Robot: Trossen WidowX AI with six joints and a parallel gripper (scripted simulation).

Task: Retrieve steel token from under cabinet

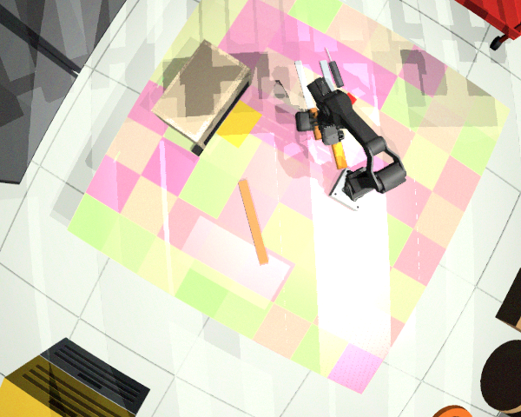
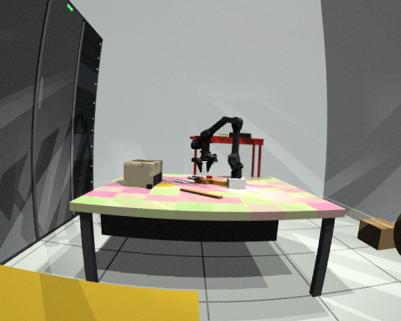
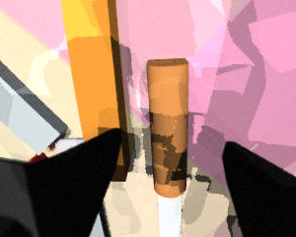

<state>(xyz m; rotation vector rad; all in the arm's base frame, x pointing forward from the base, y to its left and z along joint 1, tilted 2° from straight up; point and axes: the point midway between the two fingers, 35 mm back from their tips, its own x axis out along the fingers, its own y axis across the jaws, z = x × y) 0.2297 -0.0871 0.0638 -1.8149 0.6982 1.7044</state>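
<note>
Saw a tan, box-shaped cabinet [image 1: 202,91] standing upright near one table corner, a dark gap along its lower front edge. Found a flat yellow square marked area [image 1: 238,123] on the table top just in front of that edge. Noted a long thin orange wooden slat [image 1: 253,221] lying flat, well apart from the cabinet. Spotted a brown cylindrical-handled tool with a white blade [image 3: 168,123] lying flat, just beside a thick orange rectangular bar [image 3: 91,84], roughly parallel to it. Could not make out the token.
</note>
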